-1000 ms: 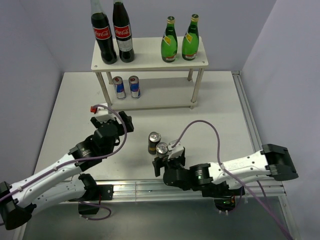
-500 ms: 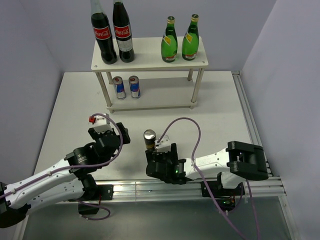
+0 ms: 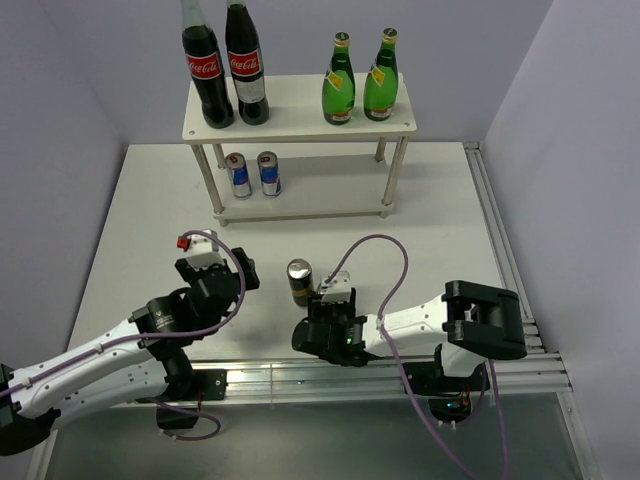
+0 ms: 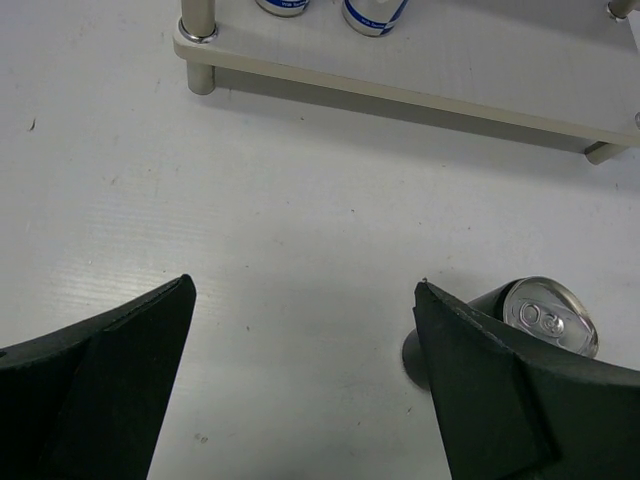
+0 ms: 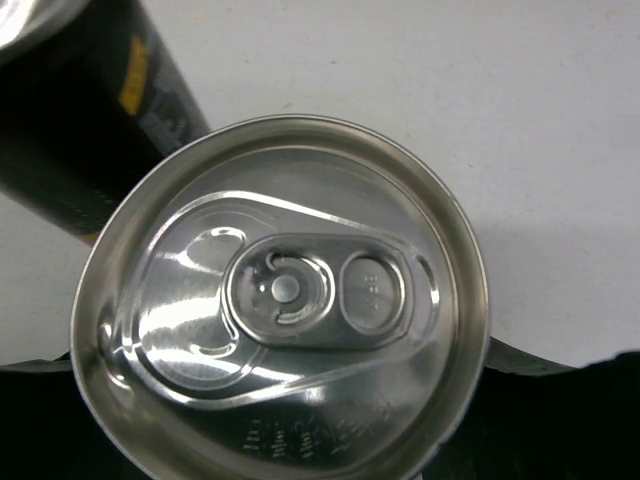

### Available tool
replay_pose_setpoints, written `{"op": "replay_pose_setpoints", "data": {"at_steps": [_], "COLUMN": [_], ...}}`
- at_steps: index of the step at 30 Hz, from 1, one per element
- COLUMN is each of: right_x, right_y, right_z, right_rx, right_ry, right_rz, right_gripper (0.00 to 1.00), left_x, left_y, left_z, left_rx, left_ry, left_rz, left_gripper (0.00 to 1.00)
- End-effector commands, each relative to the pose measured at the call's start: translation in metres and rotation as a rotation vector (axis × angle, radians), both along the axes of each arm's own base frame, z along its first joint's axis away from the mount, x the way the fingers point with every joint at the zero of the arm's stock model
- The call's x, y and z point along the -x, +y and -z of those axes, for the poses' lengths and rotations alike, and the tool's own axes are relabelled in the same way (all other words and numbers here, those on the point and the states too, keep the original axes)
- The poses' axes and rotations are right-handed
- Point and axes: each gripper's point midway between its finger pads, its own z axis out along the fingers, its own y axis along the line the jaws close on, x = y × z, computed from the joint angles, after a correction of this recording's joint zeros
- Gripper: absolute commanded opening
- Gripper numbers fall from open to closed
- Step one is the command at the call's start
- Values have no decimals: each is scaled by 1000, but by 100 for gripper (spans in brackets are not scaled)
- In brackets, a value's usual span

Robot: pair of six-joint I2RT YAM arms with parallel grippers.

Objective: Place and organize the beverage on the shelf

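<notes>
Top camera first. The small white two-tier shelf (image 3: 295, 108) stands at the far side of the white table (image 3: 440, 230). Its top board carries two green glass bottles with yellow labels (image 3: 339, 92) beside two tall dark cola bottles with red labels (image 3: 207, 70). Two blue-and-silver slim cans (image 3: 252, 175) sit at the left end of the lower board. By my reading six drinks are home, and only the dark cans are not yet shelved.

One dark can with a silvery top (image 3: 299, 281) stands loose on the table, well short of the shelf. The right gripper (image 3: 326, 312) sits just beside it on the near side, and the wrist hides whatever it carries. The left gripper (image 3: 220, 262) hangs off to the left, apart from that can.

Left wrist now: its fingers are spread wide with nothing between them, only bare table. The loose can peeks out past the right-hand finger, and the shelf's lower board lies ahead.

Right wrist, and here's the answer. A second dark can (image 5: 280, 310), pull-tab up, fills the gap between the black fingers (image 5: 560, 420), which close in on both sides. It looks clamped. The loose can stands just beside it at upper left; I cannot tell if they touch.

So the pick-up is in hand. The next move calls for a clean lift that doesn't knock the neighbour. Then comes a low carry under the top board to the open stretch beside the blue cans.
</notes>
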Motion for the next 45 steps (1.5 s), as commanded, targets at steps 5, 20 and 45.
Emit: {"op": "replay_pose_setpoints", "data": {"at_steps": [5,20,45], "right_x": [-1,-103,-335], "right_y": [-41,-64,-112], "right_z": [-63,-193,-163], "right_rx": [-75,-175,-60], "right_ry": [-86,-192,-179], "right_rz": [169,156,396], "right_gripper": [0,0,0], "left_x": [-1,1,2], "left_y": [1,0,-3], "left_z": [-6,-9,-10], "left_rx": [32,61,64], "left_ry": [-29,-50,-59], "left_rz": [-13,13,34], "left_gripper": [98,99,98]}}
